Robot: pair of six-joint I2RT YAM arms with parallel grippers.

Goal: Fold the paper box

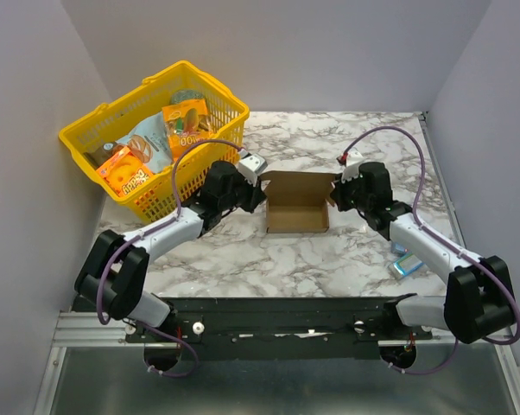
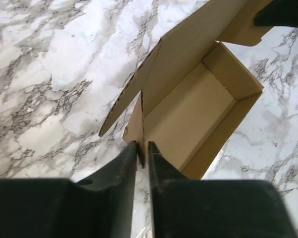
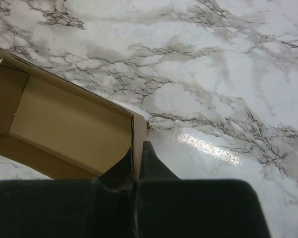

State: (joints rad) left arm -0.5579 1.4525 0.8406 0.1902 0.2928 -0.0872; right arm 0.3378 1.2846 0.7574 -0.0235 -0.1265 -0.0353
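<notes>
Pinching the open paper box (image 1: 296,206), midway between the side edges of the counter (image 1: 329,255), at both ends: left hand (image 2: 143,147) on an upright flap, right hand (image 3: 137,148) on the lid's side flap.

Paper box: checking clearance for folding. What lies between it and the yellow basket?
Top view: the left gripper, clamped on the paper box lid's left side flap, above the marble table.

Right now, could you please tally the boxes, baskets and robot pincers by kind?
paper box: 1
yellow basket: 1
pincers, the left pincer and the right pincer: 2
Total: 4
</notes>
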